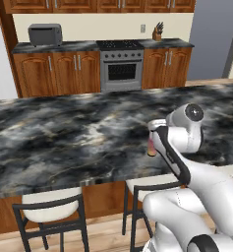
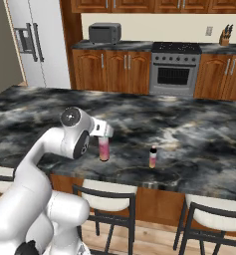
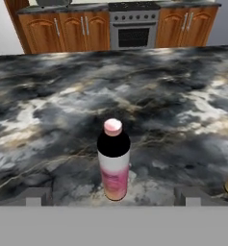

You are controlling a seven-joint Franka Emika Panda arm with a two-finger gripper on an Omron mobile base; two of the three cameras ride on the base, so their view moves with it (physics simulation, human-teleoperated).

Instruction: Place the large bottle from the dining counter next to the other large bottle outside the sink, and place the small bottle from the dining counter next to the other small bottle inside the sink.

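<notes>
The large bottle (image 3: 114, 163) stands upright on the dining counter (image 3: 48, 110), near its front edge; it has pink liquid, a dark band at the neck and a pink cap. My gripper (image 3: 113, 197) is open. Its two fingertips (image 3: 37, 196) are spread wide on either side of the bottle and do not touch it. In the right base view the gripper (image 2: 103, 135) hovers just above the large bottle (image 2: 104, 149). The small bottle (image 2: 153, 157), white, pink and orange with a dark band at the neck, stands a short way to the right of it. The arm hides most of the large bottle (image 1: 151, 146) in the left base view.
Stools (image 2: 107, 199) are tucked under the dining counter's front edge (image 1: 64, 179). Across the aisle are wood cabinets with a stove (image 1: 120, 61), a toaster oven (image 1: 45, 34) and a knife block (image 1: 158, 31). A fridge (image 2: 35, 42) stands at the far left.
</notes>
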